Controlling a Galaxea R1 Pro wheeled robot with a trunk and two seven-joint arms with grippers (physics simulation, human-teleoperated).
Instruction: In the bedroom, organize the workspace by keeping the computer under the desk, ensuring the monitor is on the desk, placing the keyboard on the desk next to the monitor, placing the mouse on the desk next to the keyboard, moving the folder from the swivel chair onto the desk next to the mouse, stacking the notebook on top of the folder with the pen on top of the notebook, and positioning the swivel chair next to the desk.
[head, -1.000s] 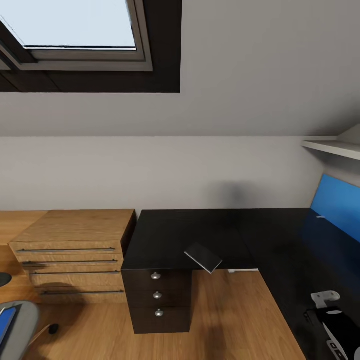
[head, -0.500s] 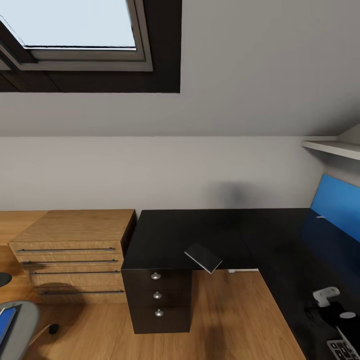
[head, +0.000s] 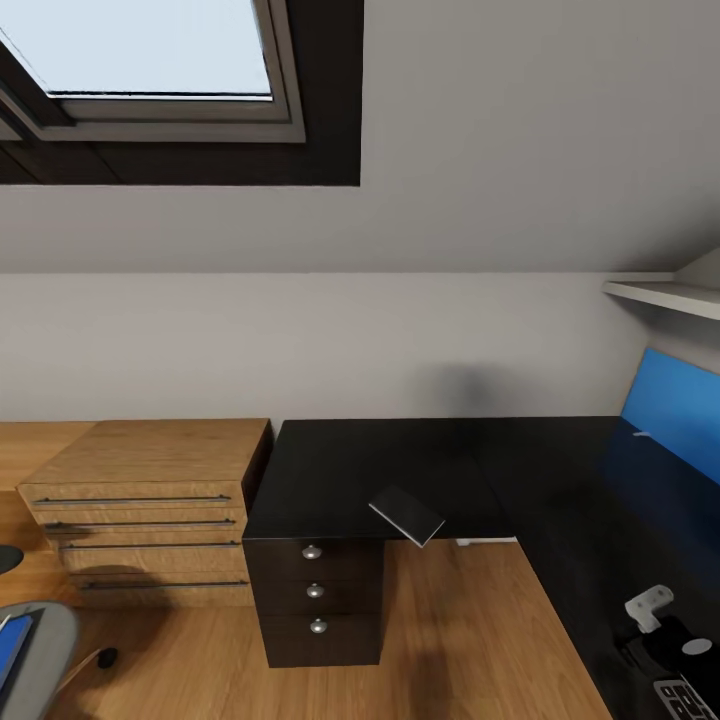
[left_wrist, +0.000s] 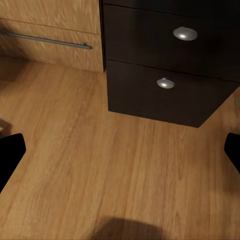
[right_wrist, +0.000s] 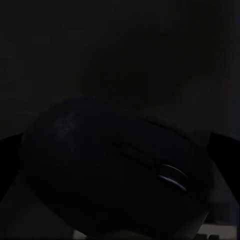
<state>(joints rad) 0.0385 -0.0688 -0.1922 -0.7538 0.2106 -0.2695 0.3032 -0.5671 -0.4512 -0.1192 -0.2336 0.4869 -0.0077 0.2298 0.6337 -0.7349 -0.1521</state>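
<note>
Holding the rounded matte black mouse (right_wrist: 120, 175) with the right gripper (right_wrist: 120, 165). Showing a keyboard (head: 685, 698) corner at near right on the glossy black desk (head: 380, 460). Keeping the left gripper (left_wrist: 120, 150) open over the wood-grain floor (left_wrist: 100, 170). Lying at the desk's near edge, a thin grey notebook (head: 406, 514).

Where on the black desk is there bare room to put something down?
The desk is bare from the wall to the notebook overhanging its front edge, and along the blue panel. Crowded at the near right: keyboard, right claw.
</note>
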